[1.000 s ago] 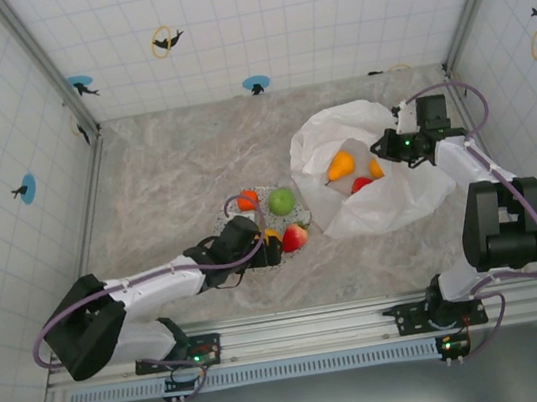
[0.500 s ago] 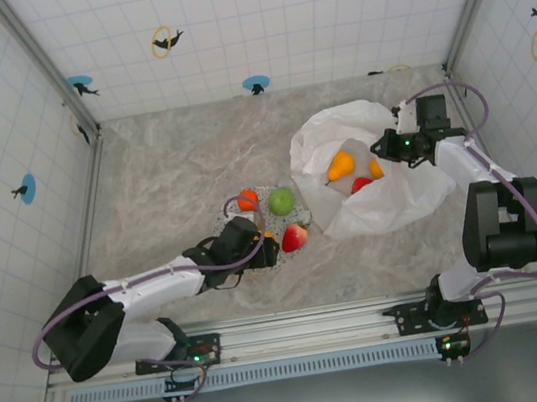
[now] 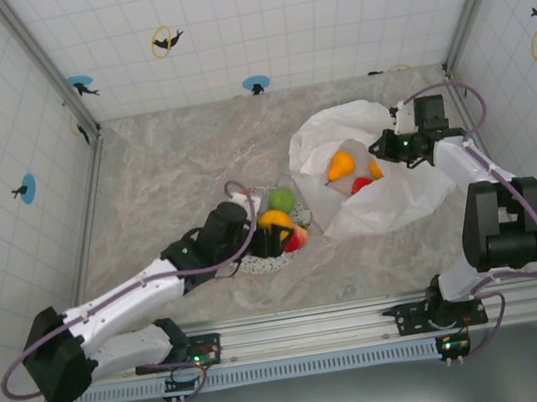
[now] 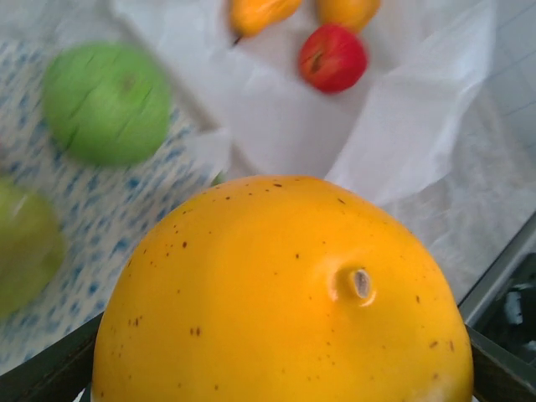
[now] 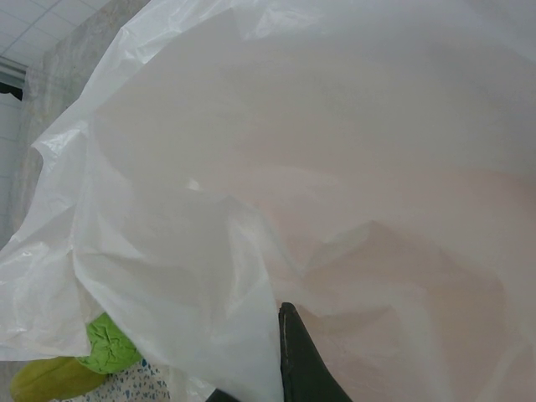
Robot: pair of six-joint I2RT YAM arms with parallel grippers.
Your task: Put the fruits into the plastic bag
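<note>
In left claw (image 3: 272,239): speckled orange fruit (image 4: 285,293) (dimpled).

Marbled table (image 3: 162,166) w/ speckled plate (image 4: 126,218) just beside white plastic bag (image 3: 391,205).

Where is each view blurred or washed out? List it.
Left wrist view: orange fruit sharp up close, upper-left green fruit smeared with blur. Right wrist view: plastic bag glowing pale, low contrast. Top external view: even light, crisp, soft shadows.
</note>
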